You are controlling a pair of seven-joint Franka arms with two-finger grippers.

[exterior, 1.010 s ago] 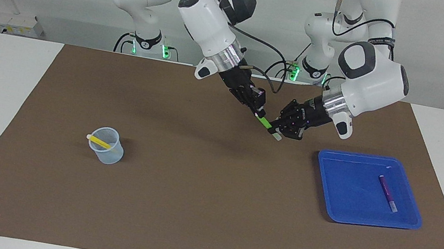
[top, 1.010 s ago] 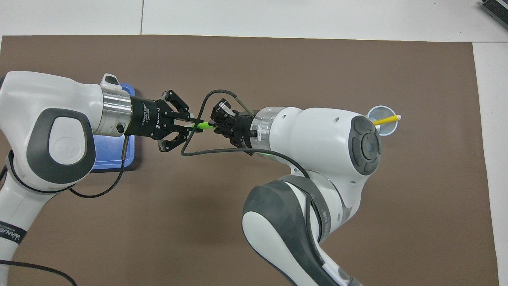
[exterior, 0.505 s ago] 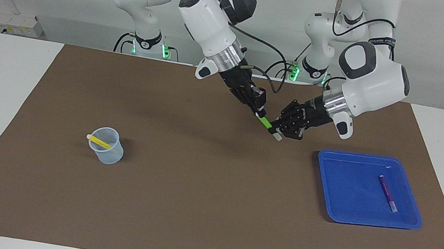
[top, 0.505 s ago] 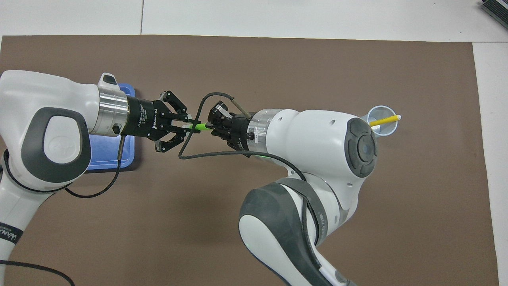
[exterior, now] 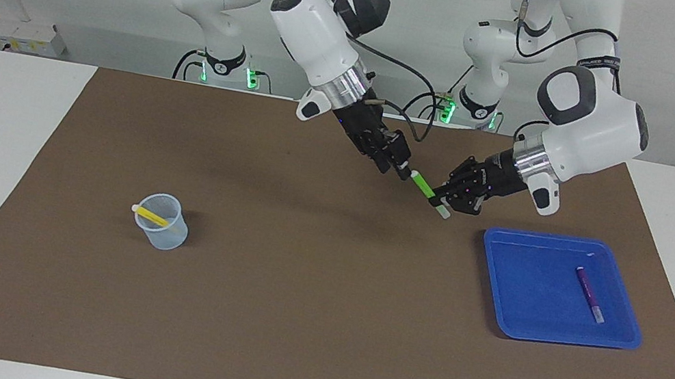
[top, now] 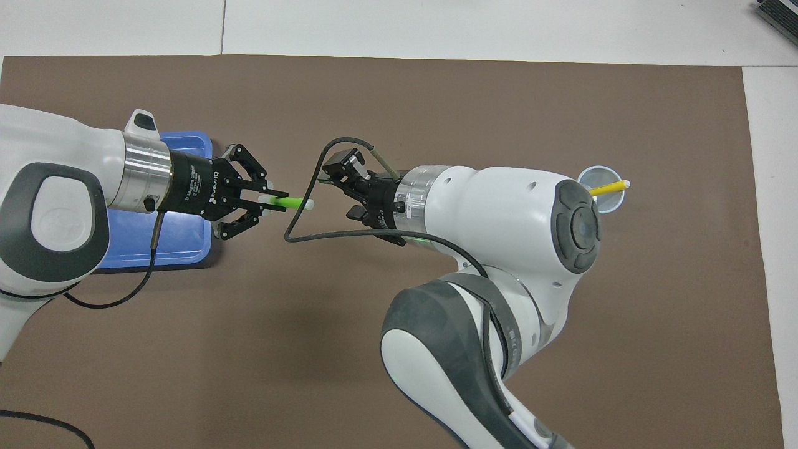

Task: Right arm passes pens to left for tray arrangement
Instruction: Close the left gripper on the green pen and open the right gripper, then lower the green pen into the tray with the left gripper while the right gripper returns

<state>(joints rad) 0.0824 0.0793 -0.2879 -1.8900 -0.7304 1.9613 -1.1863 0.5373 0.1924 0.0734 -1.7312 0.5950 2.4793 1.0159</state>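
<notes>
Green pen [exterior: 425, 186] [top: 288, 201] hangs in the air over the brown mat [exterior: 302, 308] [top: 436, 100], gripped at one end by the left gripper [exterior: 443, 201] [top: 265, 201], whose fingers are closed on it. The pen's other end points at the right gripper [exterior: 402, 170] [top: 333, 181]; in the overhead view a clear gap separates that end from the right gripper, whose fingers stand apart and hold nothing.

Beside the left gripper, toward the left arm's end of the table, the blue tray [exterior: 503, 295] [top: 181, 249] lies on the mat with the purple pen [exterior: 589, 295] lying in it. Well apart, toward the right arm's end, a translucent cup [exterior: 163, 225] [top: 601, 187] holds the yellow pen [exterior: 151, 214] [top: 608, 188], which leans out over its rim.

The facing view shows the whole tray and the purple pen. From overhead the left arm's wrist covers most of the tray, hiding that pen, and the right arm's bulk cuts off part of the cup. In the facing view the pen and the right gripper's fingers seem almost to touch; only the overhead view shows them apart.
</notes>
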